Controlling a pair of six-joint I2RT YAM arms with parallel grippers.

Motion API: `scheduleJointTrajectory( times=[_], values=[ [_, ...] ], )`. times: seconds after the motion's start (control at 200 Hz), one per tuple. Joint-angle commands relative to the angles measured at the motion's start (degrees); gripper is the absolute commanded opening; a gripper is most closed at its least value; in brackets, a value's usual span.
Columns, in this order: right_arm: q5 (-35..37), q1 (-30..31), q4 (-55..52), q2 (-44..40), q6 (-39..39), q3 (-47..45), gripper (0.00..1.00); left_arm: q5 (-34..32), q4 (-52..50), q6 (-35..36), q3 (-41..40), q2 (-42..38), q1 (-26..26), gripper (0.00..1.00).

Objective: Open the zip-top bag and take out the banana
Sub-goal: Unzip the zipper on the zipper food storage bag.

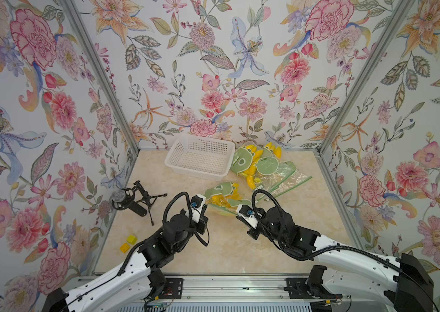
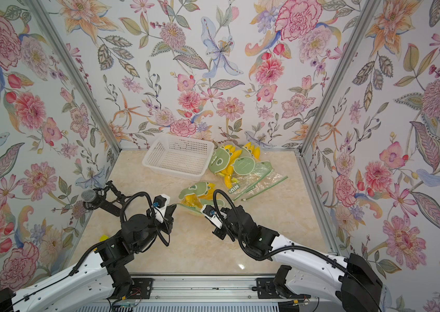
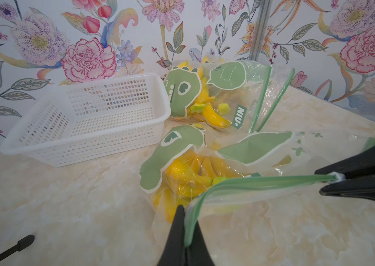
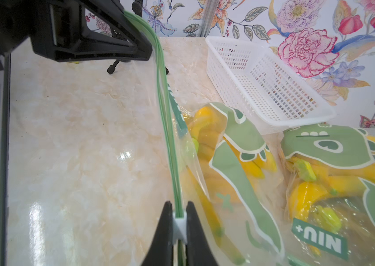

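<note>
**Left arm** (image 1: 105, 286) and **right arm** (image 1: 354, 266): white link shells dotted with small dark screw holes; black joint housings. A black corrugated cable (image 1: 175, 196) arcs above each wrist beside a white camera housing (image 1: 201, 206). **Left gripper** (image 3: 187, 215) and **right gripper** (image 4: 179, 203): black, tapered fingers.

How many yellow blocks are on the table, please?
2. One block lies at the table's left edge; the second block is just nearer the camera. Others may be hidden.
</note>
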Motion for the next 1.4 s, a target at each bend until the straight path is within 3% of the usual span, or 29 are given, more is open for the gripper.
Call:
scheduleJointTrajectory(
  times=[0.0, 0.26, 0.54, 0.801, 0.951, 1.236, 1.396],
  values=[
    [4.93, -0.16, -4.22, -0.38, -0.35, -0.53, 0.03, -9.31, -2.55, -3.10, 0.31, -2.16, 3.02, 0.00],
    [7.84, -1.78, -4.99, -2.27, 0.69, -1.65, 0.03, -13.79, -5.80, -4.62, 1.52, -3.96, 5.15, 0.00],
    [9.19, -5.21, -6.04, -3.12, 2.35, -2.00, 0.02, -13.76, -6.88, -5.92, 0.66, -5.25, 8.62, 0.00],
    [9.67, -6.70, -6.21, -1.97, 2.81, -1.58, 0.01, -11.16, -6.76, -5.90, -0.24, -6.04, 9.46, 0.00],
    [8.84, -6.82, -6.14, -2.30, 2.38, -1.39, 0.01, -3.12, -5.28, -4.29, 0.63, -4.68, 9.49, 0.00],
    [11.01, -7.90, -5.75, -1.92, 2.20, -1.47, 0.00, 9.52, -18.42, 0.36, 20.01, 2.92, 9.23, 0.40],
    [10.56, -8.28, -4.29, -2.22, 2.72, -1.83, 0.01, 18.07, -20.69, 3.23, 24.26, 10.65, 8.43, 0.43]
  ],
)
